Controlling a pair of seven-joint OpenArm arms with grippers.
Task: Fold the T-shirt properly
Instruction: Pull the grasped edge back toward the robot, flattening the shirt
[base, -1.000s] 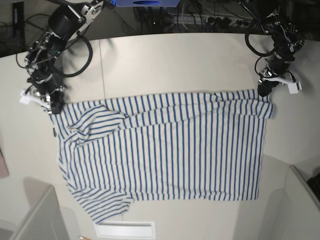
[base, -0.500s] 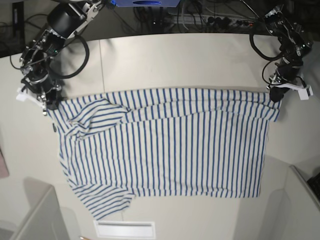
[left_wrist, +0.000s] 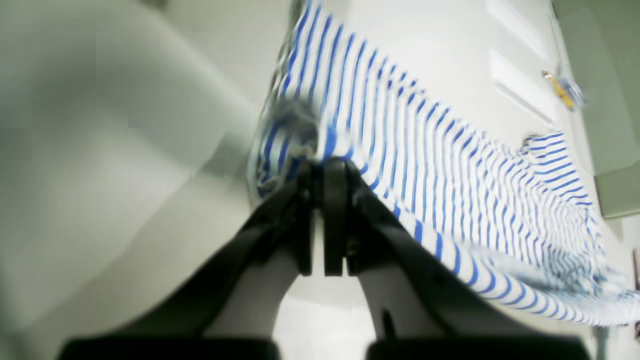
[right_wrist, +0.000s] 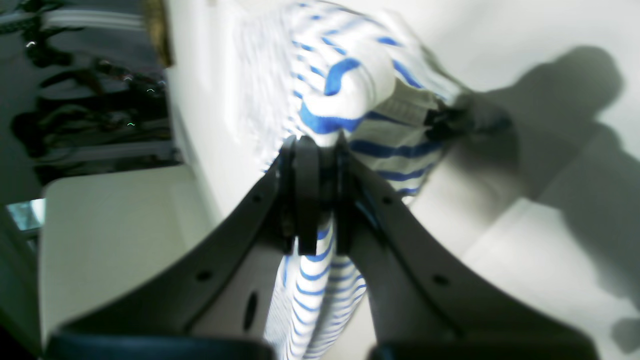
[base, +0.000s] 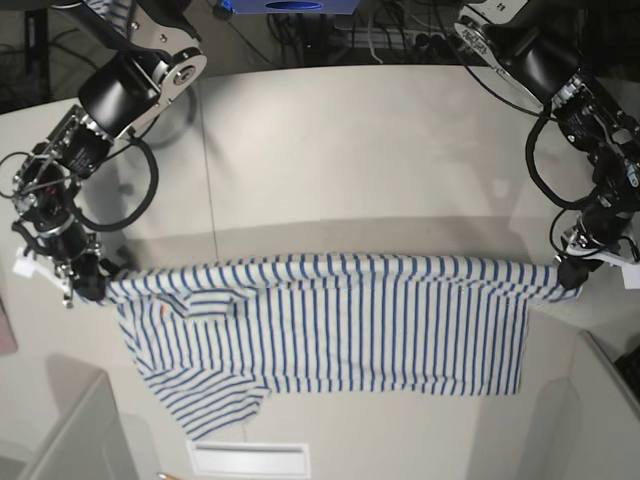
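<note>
The T-shirt (base: 330, 320) is white with thin blue stripes. It hangs stretched between both grippers, its top edge taut and its lower part draped on the table toward the front. My left gripper (base: 572, 276) is shut on the shirt's corner at the right of the base view; the wrist view shows the jaws pinched on bunched cloth (left_wrist: 300, 135). My right gripper (base: 88, 286) is shut on the opposite corner at the left; its wrist view shows the striped cloth (right_wrist: 340, 100) clamped between the jaws. A sleeve (base: 215, 405) trails at the lower left.
The pale table (base: 360, 150) stretches behind the shirt. A white flat strip (base: 248, 459) lies at the front edge. Grey bin walls stand at the front left (base: 70, 430) and front right (base: 600, 400). Cables and equipment lie beyond the table's far edge.
Both grippers have moved toward the front of the table and apart, carrying the shirt's edge with them. The shirt is now pulled taut and folded over more of itself.
</note>
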